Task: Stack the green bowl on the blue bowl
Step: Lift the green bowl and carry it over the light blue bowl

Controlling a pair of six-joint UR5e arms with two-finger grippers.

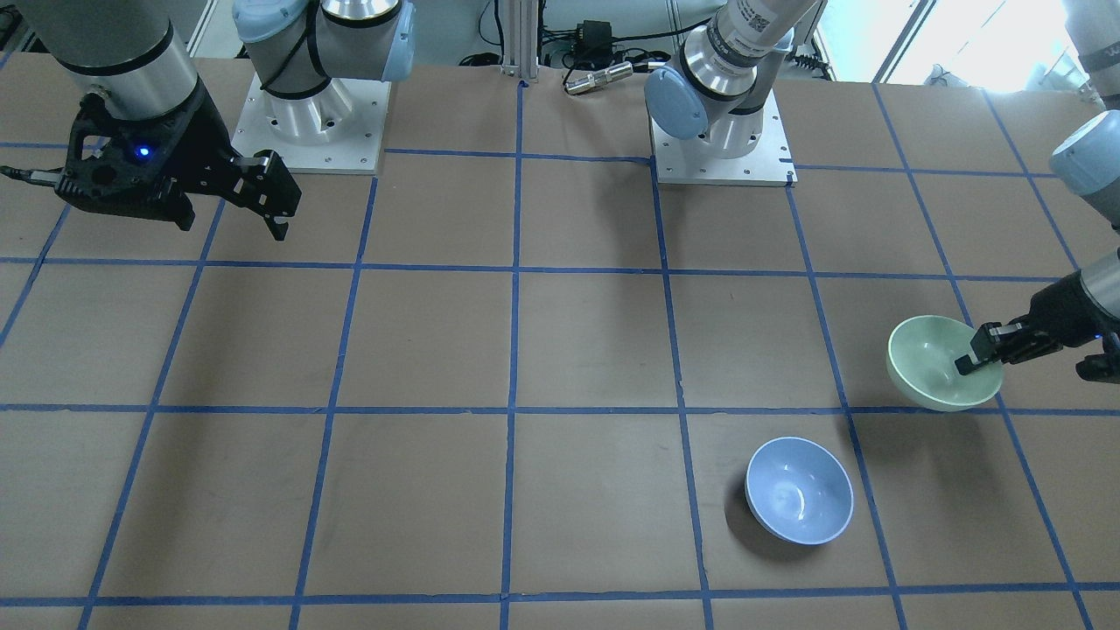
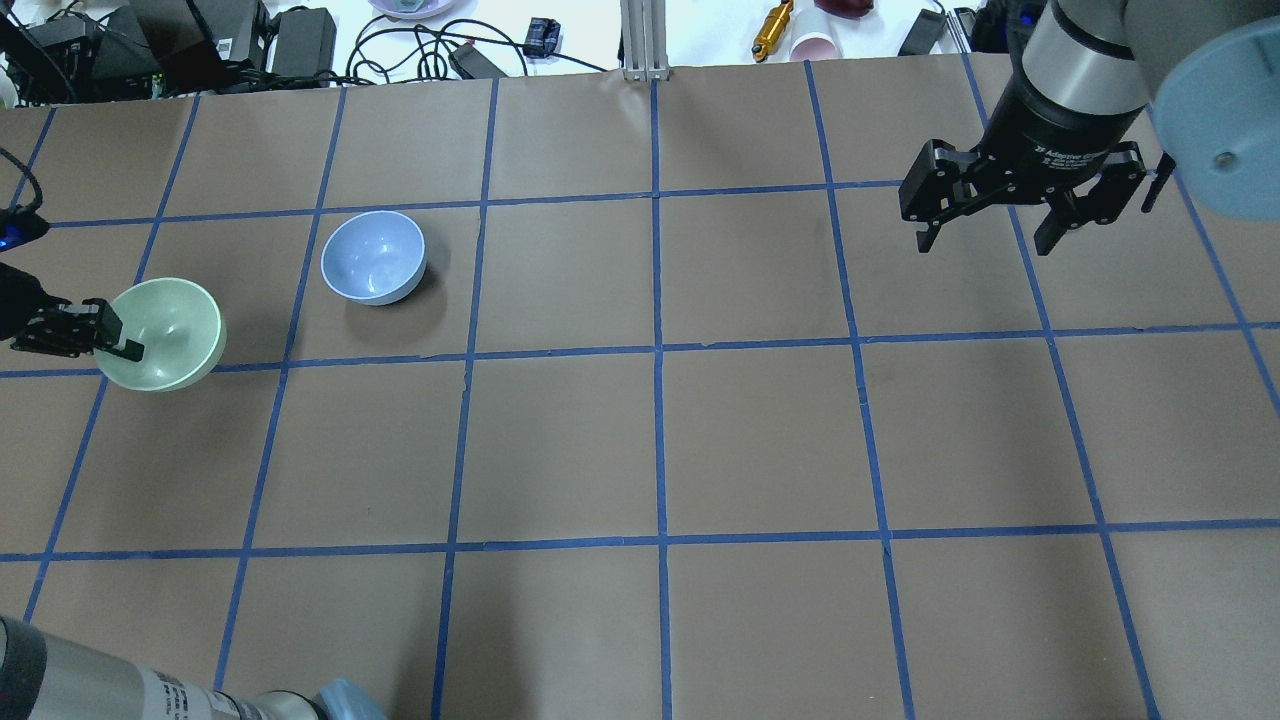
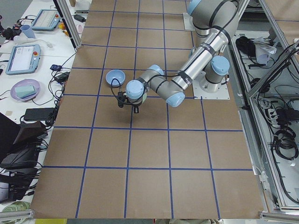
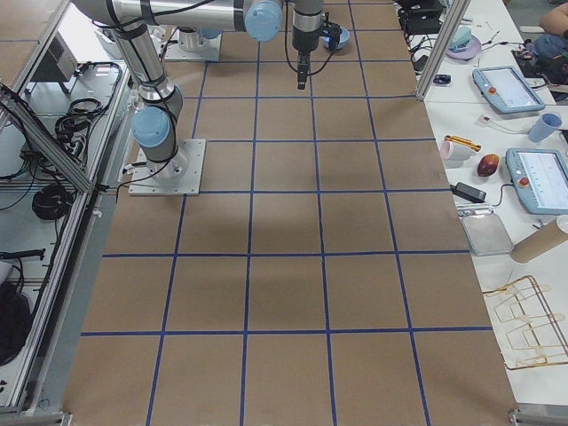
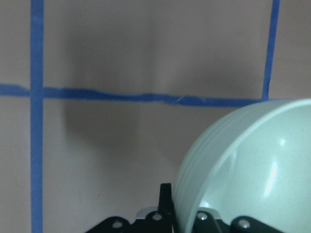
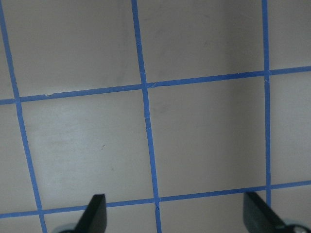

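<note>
Green bowl is pinched at its rim by the left hand, with one finger inside the wall and one outside. It hangs tilted. Judging by the offset shadow in the left wrist view, it is clear of the counter. The blue bowl stands upright on the counter, near the green bowl but not touching it. The right hand hangs open and holds nothing, well apart on the other side of the counter.

Hazards to watch:

1. Slip or pivot. The grip is at a single point on a thin, glossy rim. A quick swing toward the blue bowl could let the green bowl rotate between the fingers or drop out.
2. Skewed landing. If you lower the bowl while it is tilted, its low edge is likely to strike the blue rim first. That could push the blue bowl aside or leave the stack cocked.
3. Trapped finger. The outer finger lies where the two walls would nest. Seating the bowl fully before release could wedge that finger against the blue rim.
4. High release. Letting go too far above may make the bowl bounce off.

Contents: both bowls are empty. The green bowl's interior shows only the inner finger, and the blue bowl's shows only a highlight.
</note>
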